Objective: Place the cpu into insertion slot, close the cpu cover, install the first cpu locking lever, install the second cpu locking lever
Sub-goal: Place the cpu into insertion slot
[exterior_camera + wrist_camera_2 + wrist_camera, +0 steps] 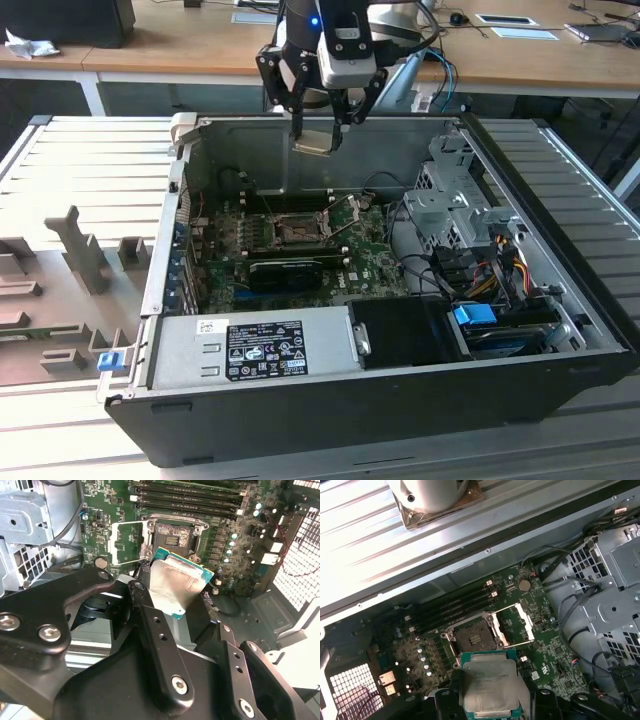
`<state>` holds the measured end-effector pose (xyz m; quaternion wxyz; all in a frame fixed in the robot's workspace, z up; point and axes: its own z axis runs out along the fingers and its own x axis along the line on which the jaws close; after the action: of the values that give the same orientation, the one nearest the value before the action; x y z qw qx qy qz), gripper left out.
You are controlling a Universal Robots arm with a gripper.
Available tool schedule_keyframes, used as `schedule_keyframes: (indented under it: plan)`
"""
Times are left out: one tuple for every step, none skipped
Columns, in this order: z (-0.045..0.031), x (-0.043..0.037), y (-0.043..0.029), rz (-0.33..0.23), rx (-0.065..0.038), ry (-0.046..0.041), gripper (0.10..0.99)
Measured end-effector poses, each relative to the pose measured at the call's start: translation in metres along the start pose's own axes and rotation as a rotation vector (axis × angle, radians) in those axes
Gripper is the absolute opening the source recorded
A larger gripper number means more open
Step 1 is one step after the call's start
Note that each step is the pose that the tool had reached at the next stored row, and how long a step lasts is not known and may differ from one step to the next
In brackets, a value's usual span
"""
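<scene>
Silver cpu [490, 685] aloft over bare slot [476, 639]

Gripper [318, 130] pinches the cpu by opposite edges, metal top up, probably to keep it level. It hangs above the case [560, 385], over the slot. Cover [526, 621] lies swung open, leaving the slot clear.

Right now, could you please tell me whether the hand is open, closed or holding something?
The hand is closed on the cpu, holding it in the air, apart from the insertion slot.
</scene>
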<state>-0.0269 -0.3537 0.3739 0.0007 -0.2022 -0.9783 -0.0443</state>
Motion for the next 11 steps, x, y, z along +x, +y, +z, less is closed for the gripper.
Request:
schedule_keyframes:
  plan:
    - [0.0,0.0,0.0,0.005,0.0,-0.0005,0.525]
    - [0.0,0.0,0.0,0.011,0.0,-0.0009,0.525]
    - [0.0,0.0,0.0,0.02,0.0,-0.0017,0.525]
    - [0.0001,0.0,0.0,0.026,-0.001,-0.0023,0.525]
    - [0.0001,0.0,0.0,0.035,-0.001,-0.003,0.525]
    - [0.0002,0.0,0.0,0.044,-0.001,-0.0038,0.525]
    - [0.0003,0.0,0.0,0.06,-0.001,-0.0052,0.525]
    - [0.0005,0.0,0.0,0.076,-0.002,-0.0066,0.525]
    - [0.0008,0.0,0.0,0.093,-0.002,-0.0081,0.525]
    - [0.0011,0.0,-0.0001,0.106,-0.002,-0.0092,0.525]
    - [0.0012,0.0,-0.0001,0.114,-0.002,-0.0098,0.525]
